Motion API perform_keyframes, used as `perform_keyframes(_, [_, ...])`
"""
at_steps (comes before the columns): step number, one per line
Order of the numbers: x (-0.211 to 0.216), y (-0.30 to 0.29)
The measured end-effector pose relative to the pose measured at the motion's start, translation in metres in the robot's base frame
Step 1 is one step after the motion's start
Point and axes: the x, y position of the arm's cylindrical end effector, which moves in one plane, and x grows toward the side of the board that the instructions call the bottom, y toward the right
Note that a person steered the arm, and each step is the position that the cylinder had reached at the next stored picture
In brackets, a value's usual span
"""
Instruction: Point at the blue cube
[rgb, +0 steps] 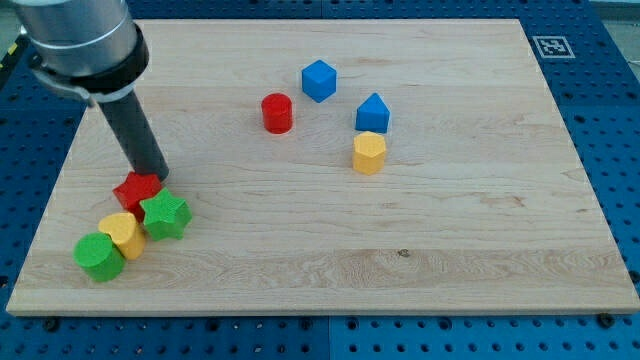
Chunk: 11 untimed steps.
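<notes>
My tip (157, 176) seemingly touches the red block (137, 189), well apart from the blue cube (318, 80); no hand shows

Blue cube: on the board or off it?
On. The blue cube sits on the wooden board, right of the red cylinder.

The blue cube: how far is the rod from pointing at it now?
Nothing looks done yet. My tip sits at the view's lower left, right at the red star block, next to the green star block. The blue cube lies far off toward the view's upper right, past the red cylinder, untouched. Left to do: the whole move across the board to the blue cube.
</notes>
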Motion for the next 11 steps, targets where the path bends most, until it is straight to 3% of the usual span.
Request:
perform_keyframes(1, [0.006, 0.0])
perform_keyframes(3, [-0.092, 0.0])
perform_keyframes(4, [-0.14, 0.023])
perform_keyframes(6, [-0.218, 0.133])
perform_keyframes(8, [-0.205, 0.218])
perform_keyframes(11, [-0.165, 0.185])
